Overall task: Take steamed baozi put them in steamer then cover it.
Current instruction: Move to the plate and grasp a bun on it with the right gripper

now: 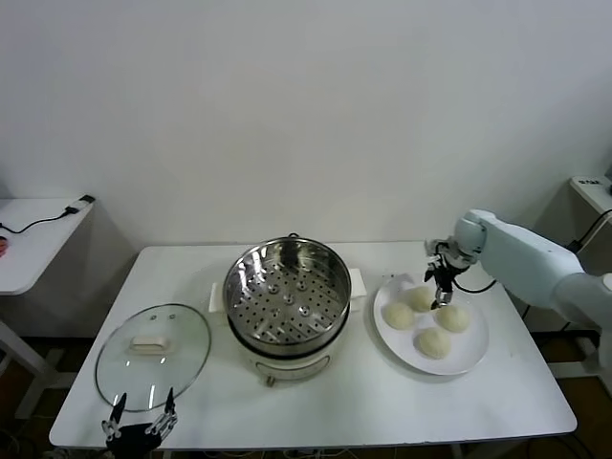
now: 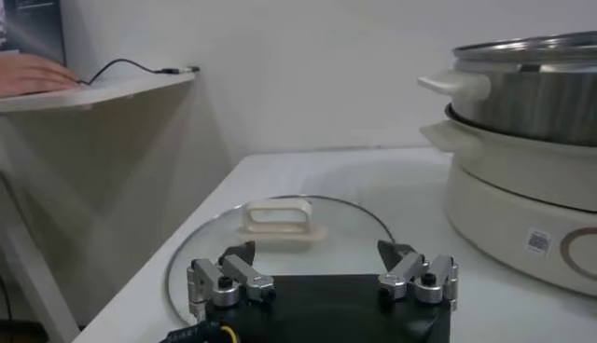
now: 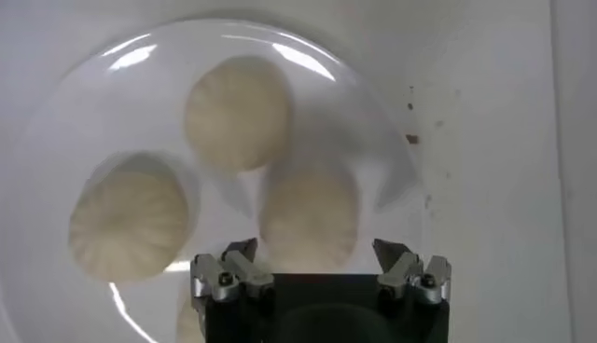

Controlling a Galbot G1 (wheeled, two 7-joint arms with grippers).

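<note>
Four steamed baozi [image 1: 433, 341] sit on our white plate [image 1: 472, 360], at three o'clock of the open steamer [image 1: 287, 292]. Our right gripper [image 1: 441, 303] hovers over them, jaws apart. Our left gripper [image 1: 141, 424], also spread, waits at the tabletop [image 1: 402, 402] edge by the glass lid [image 1: 153, 355].

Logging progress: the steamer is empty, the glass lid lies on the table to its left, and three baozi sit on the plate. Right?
Not quite. The head view shows four baozi on the plate, not three. The steamer is empty and the glass lid lies on the table to its left.
</note>
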